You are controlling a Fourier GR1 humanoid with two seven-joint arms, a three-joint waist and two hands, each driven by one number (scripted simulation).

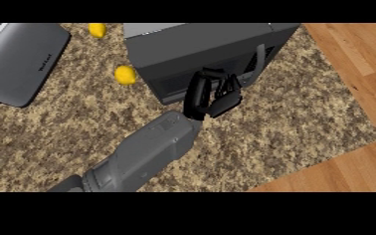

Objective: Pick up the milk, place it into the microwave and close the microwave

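— Grey microwave [206, 50] at the worktop's [294, 124] far edge, door seemingly closed; no milk in sight (inside, perhaps).
— Robot hand [220, 102] curled together, empty, against the door. Snagging the handle [258, 62] could swing it open.

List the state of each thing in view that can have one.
microwave: door looks shut, handle at its right.
left hand: up against the microwave's door front.
near yellow fruit: lying on the counter, left of the microwave.
far yellow fruit: lying on the counter, further back.
dark tray: lying flat at the left edge.
milk: not in view.
right hand: not in view.
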